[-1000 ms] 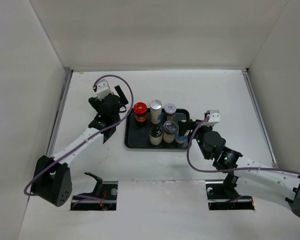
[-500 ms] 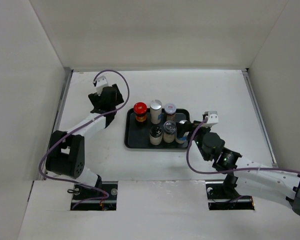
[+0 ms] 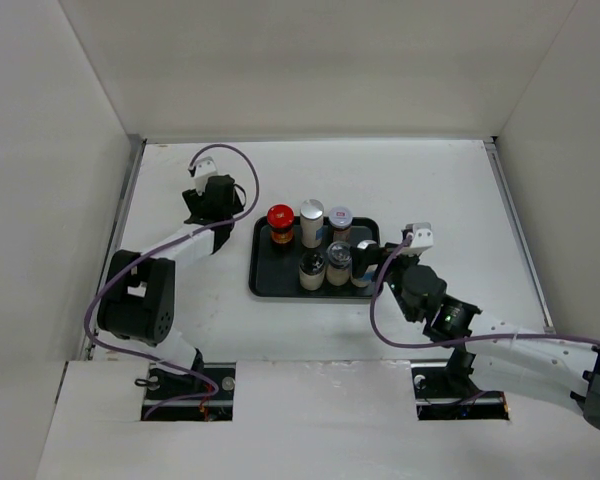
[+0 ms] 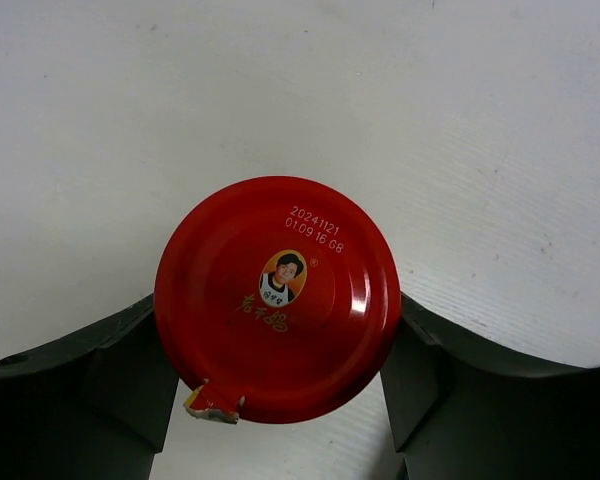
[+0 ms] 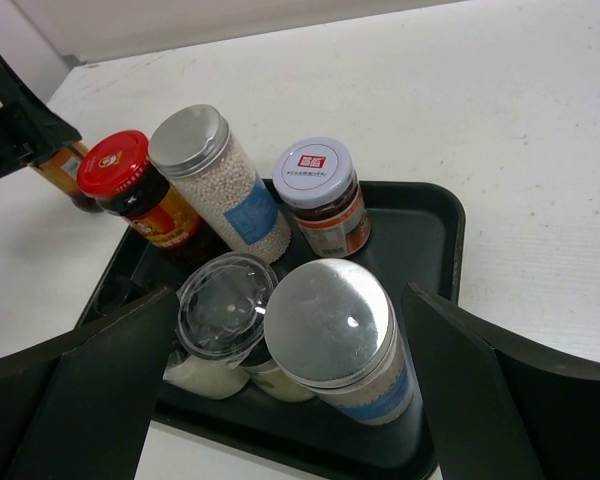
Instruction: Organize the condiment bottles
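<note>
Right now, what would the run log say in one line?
left gripper: closed on red-capped jar, off tray | right gripper: open around blue-labelled jar

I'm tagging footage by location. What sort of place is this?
Probably a robot test cell, not a kitchen: bare white walls box in a white table, a left arm and right arm sit at its edge, and a tray holds a few jars.

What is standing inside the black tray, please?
Six: red-capped jar, pellet-filled jar, white-lidded jar, dark-lidded jar, clear-lidded jar, front silver-lidded jar. Front jars cover some rear bases.
</note>
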Motion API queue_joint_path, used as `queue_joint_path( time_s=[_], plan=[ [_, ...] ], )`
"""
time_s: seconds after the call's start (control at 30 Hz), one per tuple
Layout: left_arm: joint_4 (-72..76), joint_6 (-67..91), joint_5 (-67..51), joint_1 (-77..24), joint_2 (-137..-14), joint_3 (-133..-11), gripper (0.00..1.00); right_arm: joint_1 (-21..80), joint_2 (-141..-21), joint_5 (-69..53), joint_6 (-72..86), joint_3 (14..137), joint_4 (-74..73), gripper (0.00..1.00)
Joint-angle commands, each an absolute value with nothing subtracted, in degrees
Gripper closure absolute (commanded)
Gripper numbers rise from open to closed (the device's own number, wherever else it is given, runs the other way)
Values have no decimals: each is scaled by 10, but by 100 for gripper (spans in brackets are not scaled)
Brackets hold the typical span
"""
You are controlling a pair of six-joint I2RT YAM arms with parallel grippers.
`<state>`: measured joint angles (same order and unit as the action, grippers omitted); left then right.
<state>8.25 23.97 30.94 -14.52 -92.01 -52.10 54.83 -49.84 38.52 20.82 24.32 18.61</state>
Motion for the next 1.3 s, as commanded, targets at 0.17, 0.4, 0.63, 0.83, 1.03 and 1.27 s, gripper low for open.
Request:
queue_joint_path(
  time_s=[0.17, 0.4, 0.63, 0.83, 1.03, 1.27],
  plan=[
    [123, 221, 357, -188, -701, -460, 63, 552, -503, 377, 216, 241, 231, 0],
    [29, 230, 403, -341, -570, -413, 63, 547, -499, 382, 215, 239, 232, 0],
    [18, 263, 442, -477, -572, -403, 62, 545, -486, 404, 207, 241, 226, 0],
    [54, 294, 454, -523, -627, -373, 62, 547, -459, 424, 200, 240, 215, 0],
    [136, 307, 454, -525, -670, -324, 62, 547, -448, 434, 199, 240, 209, 0],
    [176, 309, 466, -537, -685, -295, 34, 552, -460, 449, 198, 242, 200, 0]
  ],
)
